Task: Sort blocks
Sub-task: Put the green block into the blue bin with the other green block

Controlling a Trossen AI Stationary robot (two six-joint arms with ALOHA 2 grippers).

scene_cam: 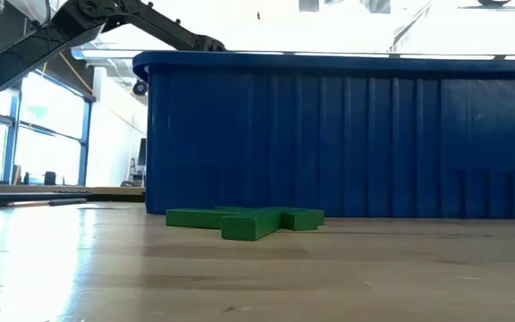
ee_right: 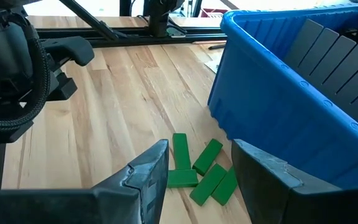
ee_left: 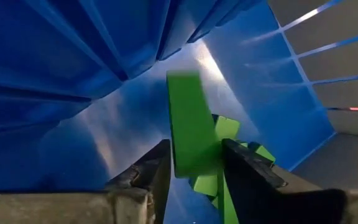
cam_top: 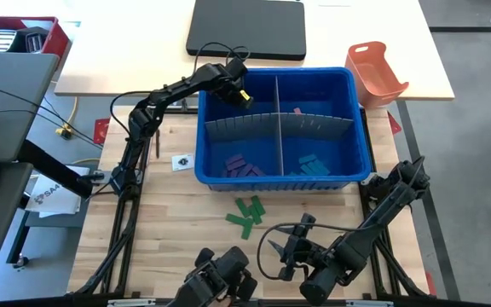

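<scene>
My left gripper reaches down into the far left compartment of the blue bin. A green block stands between its fingers, over other green blocks lying on the bin floor. Several more green blocks lie flat on the wooden table before the bin's near wall. My right gripper hovers open just near of them, touching nothing. Purple blocks lie in the near left compartment, blue-green ones in the near right, and a pink one in the far right. My left gripper has the green block's two long sides between its two fingers, at the end of the block nearer the wrist. The fingers come steeply from above and lie along the block. Its free end sticks out past the fingertips toward the bin floor.
A grey slotted divider splits the bin into compartments. An orange-red tray stands behind the bin's far right corner, and a black flat case on the white table beyond. Bare wood lies left of the green blocks.
</scene>
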